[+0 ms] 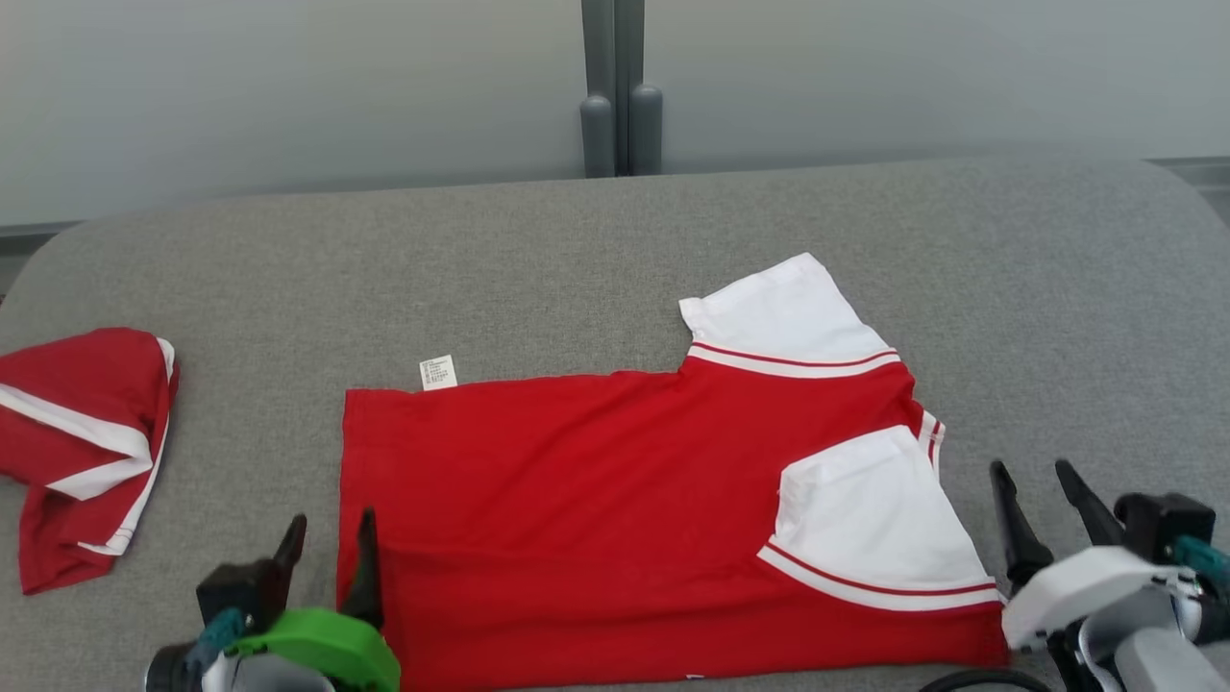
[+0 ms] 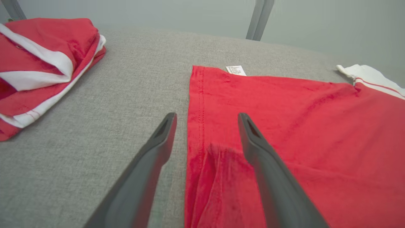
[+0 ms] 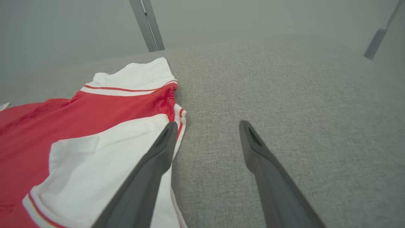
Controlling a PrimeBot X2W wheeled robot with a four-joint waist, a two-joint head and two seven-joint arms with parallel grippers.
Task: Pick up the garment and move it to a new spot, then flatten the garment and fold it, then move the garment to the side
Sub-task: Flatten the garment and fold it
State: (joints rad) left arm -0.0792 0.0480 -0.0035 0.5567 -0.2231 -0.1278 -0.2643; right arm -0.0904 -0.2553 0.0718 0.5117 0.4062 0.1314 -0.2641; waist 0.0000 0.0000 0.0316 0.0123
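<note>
Garment (image 1: 577,500), a red shirt with white sleeves, lies flat across the middle of a grey padded surface (image 1: 615,240), its hem (image 1: 344,481) toward the robot's left and its collar end toward the right. The near sleeve (image 1: 874,519) is turned in over the red body, the far sleeve (image 1: 788,317) juts out toward the back, and a white label (image 1: 438,372) pokes from the far hem corner. A second garment (image 1: 86,442), red and white and already bundled, sits well apart at the left edge.

Both grippers stand spread wide and hold nothing. The left gripper (image 1: 332,524) straddles the hem near the front corner; its wrist view shows the left gripper (image 2: 206,115) with one finger over bare padding and one over red cloth, a small ridge of fabric raised between them. The right gripper (image 1: 1032,471) waits just beside the collar end, and its own view shows the right gripper (image 3: 208,124) with one finger at the edge of the white sleeve and the other over grey padding.

Folding appears under way, with the far sleeve not yet tucked. To do it well, each gripper should likely pinch every layer at its edge, lift level with the other, and lay the cloth over without dragging the part beneath. Smoothing the ridge at the hem first would keep a crease from being folded in.
</note>
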